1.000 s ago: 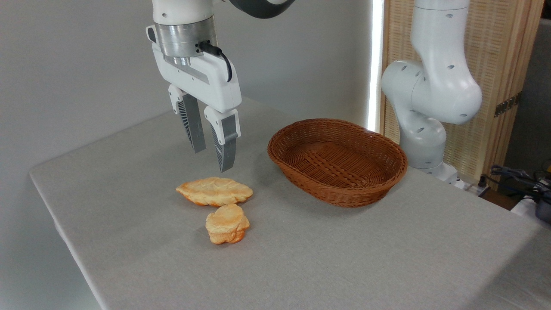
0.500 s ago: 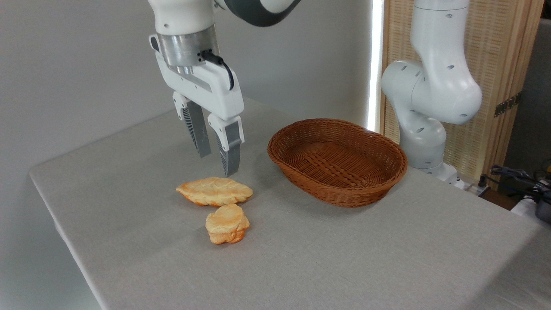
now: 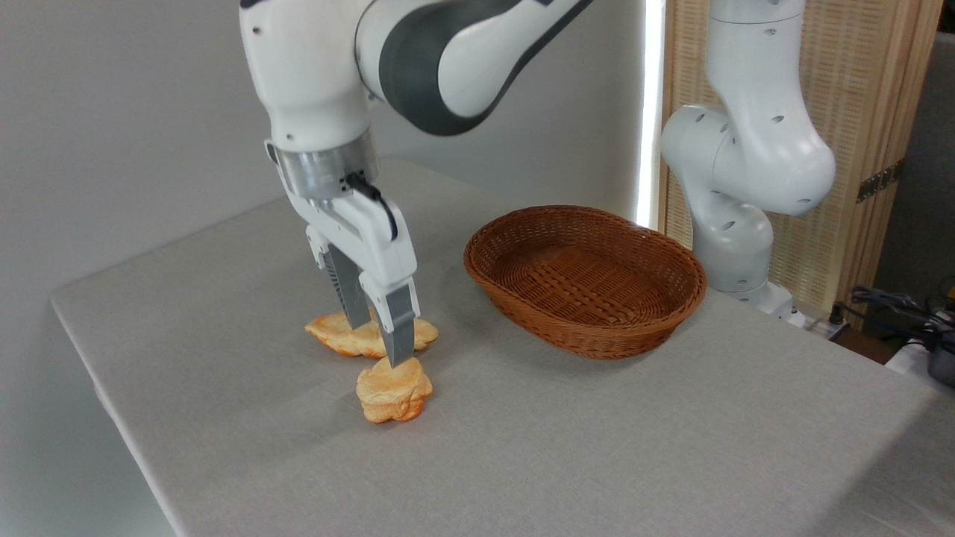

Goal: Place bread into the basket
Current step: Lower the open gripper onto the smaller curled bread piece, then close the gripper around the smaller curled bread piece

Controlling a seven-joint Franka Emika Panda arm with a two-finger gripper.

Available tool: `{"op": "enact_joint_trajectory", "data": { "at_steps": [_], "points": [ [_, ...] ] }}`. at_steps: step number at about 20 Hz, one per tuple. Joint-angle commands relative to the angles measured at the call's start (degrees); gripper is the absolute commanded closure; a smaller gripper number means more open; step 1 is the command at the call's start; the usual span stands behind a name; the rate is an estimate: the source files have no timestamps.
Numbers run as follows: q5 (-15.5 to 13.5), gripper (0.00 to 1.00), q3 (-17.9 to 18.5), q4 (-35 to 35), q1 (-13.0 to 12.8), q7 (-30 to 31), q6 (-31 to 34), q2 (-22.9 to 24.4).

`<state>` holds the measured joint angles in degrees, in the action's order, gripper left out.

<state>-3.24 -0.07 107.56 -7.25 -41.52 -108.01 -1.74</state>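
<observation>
The white two-finger hand (image 3: 380,343) of the robot arm hangs low over the grey cloth-covered surface (image 3: 567,447), with its grey ribbed fingers (image 3: 399,332) pointing down and opened wide; it grasps nothing. Directly behind the fingers lies the longer, flat, leaf-shaped golden pastry (image 3: 351,337), partly hidden by them, and it looks as if the fingers stand in front of this pastry, above the small bun; from here I cannot tell whether they touch the pastry. The small lumpy round bun with pale golden top and orange-brown edges (image 3: 394,390), which I take to be the bread of the task, rests on the surface below the fingers. The oval reddish-brown woven wicker basket (image 3: 515,298) stands to the right of the hand, well apart, and nothing lies in it. I judge that the step in hand is the approach for the grasp, so the task is only at its beginning. The next move calls for care: the hand should go straight down so that the fingers frame the bun and not the pastry, then close gently, because the two pieces lie very near together.
</observation>
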Motion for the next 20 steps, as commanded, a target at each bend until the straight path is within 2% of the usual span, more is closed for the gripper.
{"op": "enact_joint_trajectory", "data": {
  "at_steps": [1,20],
  "points": [
    [-0.1,0.0,0.68,0.46,-0.14,-2.51,-1.68,-2.03],
    [0.59,0.01,0.59,0.55,-0.23,-4.18,-2.03,-6.34]
  ]
}}
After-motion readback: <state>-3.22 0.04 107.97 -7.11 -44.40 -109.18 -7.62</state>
